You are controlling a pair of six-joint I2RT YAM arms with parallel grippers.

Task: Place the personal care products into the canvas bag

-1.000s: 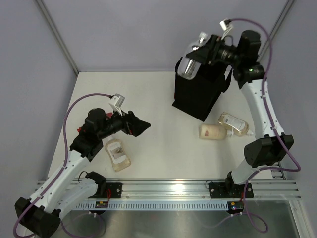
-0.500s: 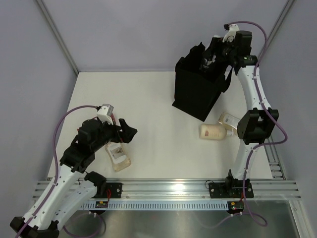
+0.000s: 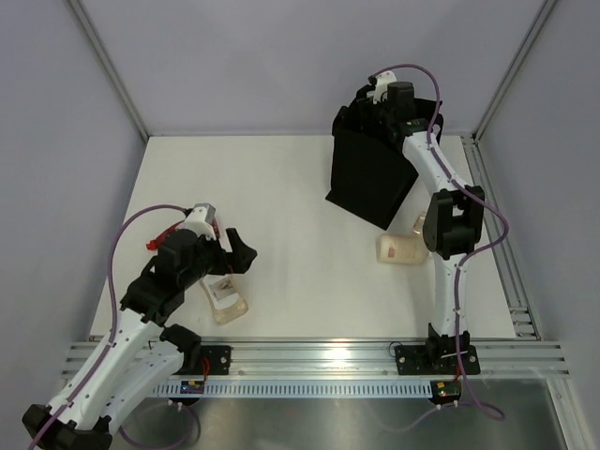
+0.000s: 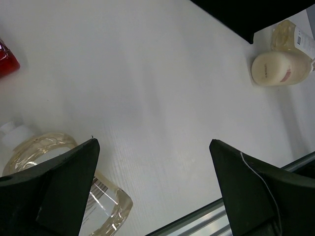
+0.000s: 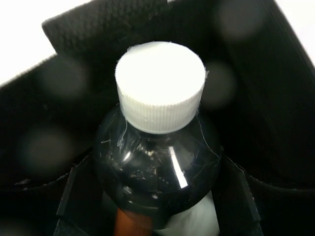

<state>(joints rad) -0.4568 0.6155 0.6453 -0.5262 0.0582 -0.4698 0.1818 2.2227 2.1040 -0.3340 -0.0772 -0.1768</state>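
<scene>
In the lower left of the top view, the left gripper point(image 3: 236, 255) hangs over the white table point(image 3: 281, 187) with its two black fingers point(image 4: 54, 187) spread wide and nothing between them. In the left wrist view they fill the bottom corners, with bare table in the gap. Just below the gripper in the top view a clear, yellowish flat bottle with a pale label point(image 3: 225, 298) lies on its side on the table. In the wrist view it sits at the lower left, partly behind the left finger. A corner of a glossy red tube point(image 4: 6, 56) shows at the upper left edge of that view. Right of centre in the top view a beige cylindrical bottle point(image 3: 399, 248) lies on its side. Touching it or just beside it is a clear amber bottle with a white label point(image 4: 291, 37), largely hidden behind the right arm from above. Above them, in the upper right, stands the boxy black canvas bag point(image 3: 370, 178), upright and open at the top. The right gripper point(image 3: 380, 105) reaches down into its mouth. In the right wrist view its fingers point(image 5: 235, 194) are closed against both sides of a clear plastic bottle with a white ribbed cap point(image 5: 160, 86), held upright with the black fabric walls all around it.
</scene>
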